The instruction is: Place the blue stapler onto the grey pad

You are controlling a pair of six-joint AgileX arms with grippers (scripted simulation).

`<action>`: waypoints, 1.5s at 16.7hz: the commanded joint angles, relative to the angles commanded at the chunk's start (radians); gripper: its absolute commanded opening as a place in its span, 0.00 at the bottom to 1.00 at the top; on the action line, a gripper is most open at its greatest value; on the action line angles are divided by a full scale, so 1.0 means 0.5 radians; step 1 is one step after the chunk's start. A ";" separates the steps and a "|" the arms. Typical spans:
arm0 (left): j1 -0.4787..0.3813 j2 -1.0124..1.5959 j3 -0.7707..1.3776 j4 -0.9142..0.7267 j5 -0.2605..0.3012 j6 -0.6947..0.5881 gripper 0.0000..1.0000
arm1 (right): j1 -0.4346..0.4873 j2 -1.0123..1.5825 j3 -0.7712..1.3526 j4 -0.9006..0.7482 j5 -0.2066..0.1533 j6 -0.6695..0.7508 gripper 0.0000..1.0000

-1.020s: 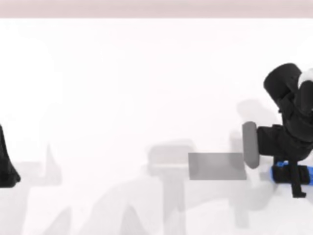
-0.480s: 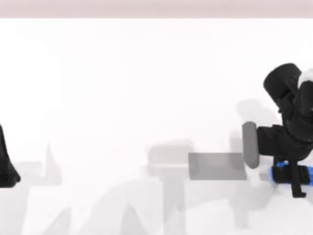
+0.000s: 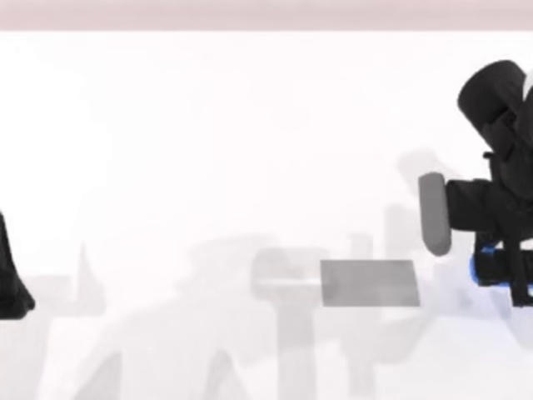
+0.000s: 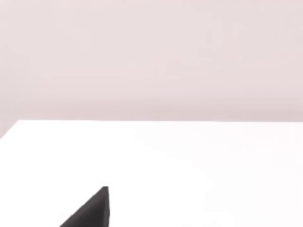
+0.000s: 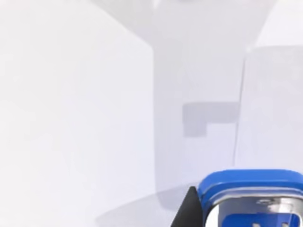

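Observation:
The blue stapler (image 3: 491, 268) is held off the table at the far right, with my right gripper (image 3: 505, 268) shut on it. Most of it is hidden under the black arm. In the right wrist view the blue stapler (image 5: 250, 188) fills the near corner, with one dark fingertip (image 5: 190, 212) against its side. The grey pad (image 3: 370, 282) lies flat on the white table, to the left of the stapler and apart from it. In the right wrist view a grey shadow shows farther off below the gripper. My left gripper (image 3: 12, 283) stays parked at the table's left edge.
A paler grey rounded part (image 3: 435, 213) of my right arm hangs above the table just right of the pad. Soft arm shadows fall across the white table (image 3: 208, 150). A pinkish wall strip (image 3: 266, 13) runs along the far edge.
My right arm has risen and shifted towards the far side and slightly right, carrying the blue stapler up off the table. The pad and left arm have not moved.

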 joint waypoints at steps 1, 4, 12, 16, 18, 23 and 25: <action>0.000 0.000 0.000 0.000 0.000 0.000 1.00 | 0.002 -0.033 0.058 -0.104 0.000 -0.002 0.00; 0.000 0.000 0.000 0.000 0.000 0.000 1.00 | 0.006 -0.121 0.188 -0.320 0.000 0.000 0.00; 0.000 0.000 0.000 0.000 0.000 0.000 1.00 | 0.007 -0.136 0.213 -0.363 -0.010 -0.050 0.00; 0.000 0.000 0.000 0.000 0.000 0.000 1.00 | 0.038 -0.139 0.242 -0.414 -0.061 -0.411 0.00; 0.000 0.000 0.000 0.000 0.000 0.000 1.00 | 0.055 -0.135 0.262 -0.451 -0.094 -0.714 0.00; 0.000 0.000 0.000 0.000 0.000 0.000 1.00 | 0.100 -0.091 0.317 -0.557 -0.171 -1.827 0.00; 0.000 0.000 0.000 0.000 0.000 0.000 1.00 | 0.121 -0.058 0.337 -0.596 -0.190 -2.375 0.00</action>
